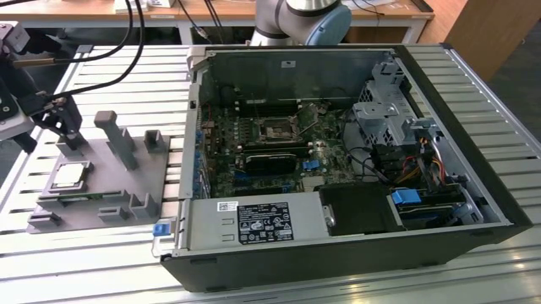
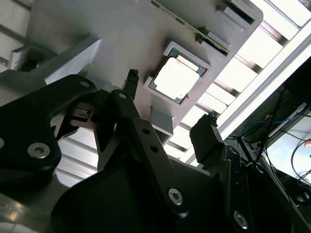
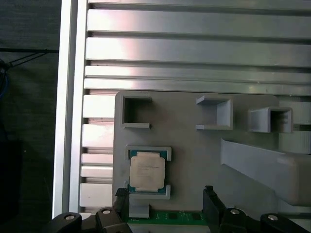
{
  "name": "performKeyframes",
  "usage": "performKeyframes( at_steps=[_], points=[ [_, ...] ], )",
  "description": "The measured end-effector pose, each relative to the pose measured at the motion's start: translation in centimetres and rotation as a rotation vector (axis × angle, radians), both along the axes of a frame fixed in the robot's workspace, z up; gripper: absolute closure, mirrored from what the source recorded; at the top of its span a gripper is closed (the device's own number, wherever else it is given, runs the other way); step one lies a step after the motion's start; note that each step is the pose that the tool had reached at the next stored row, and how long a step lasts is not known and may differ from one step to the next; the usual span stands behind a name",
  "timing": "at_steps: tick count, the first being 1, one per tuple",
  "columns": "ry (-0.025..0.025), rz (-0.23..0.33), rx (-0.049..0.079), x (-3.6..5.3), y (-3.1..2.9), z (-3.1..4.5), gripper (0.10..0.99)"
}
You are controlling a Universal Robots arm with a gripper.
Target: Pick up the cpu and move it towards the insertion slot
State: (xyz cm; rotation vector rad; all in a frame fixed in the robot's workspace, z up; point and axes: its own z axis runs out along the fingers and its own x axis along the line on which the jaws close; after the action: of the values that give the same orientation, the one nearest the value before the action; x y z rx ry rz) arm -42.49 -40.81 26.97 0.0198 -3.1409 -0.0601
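While the gripper is hovering, fingers spread, near the cpu, at nine o'clock from the insertion slot in the exterior view, centring squarely over its edges is looking wisest.

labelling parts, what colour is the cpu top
The cpu top is pale silver, clearest in the first wrist view.

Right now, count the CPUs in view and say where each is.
1. The cpu lies in a pocket of the grey fixture, on the exterior view's left of the case, below the open fingers. The case may hide others.
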Motion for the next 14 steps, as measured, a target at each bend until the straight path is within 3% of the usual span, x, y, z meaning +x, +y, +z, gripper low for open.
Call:
performKeyframes(
  at_steps=[14],
  points=[
    [0.0001,0.000,0.000,0.00,0.00,-0.70,0.380]
  ],
)
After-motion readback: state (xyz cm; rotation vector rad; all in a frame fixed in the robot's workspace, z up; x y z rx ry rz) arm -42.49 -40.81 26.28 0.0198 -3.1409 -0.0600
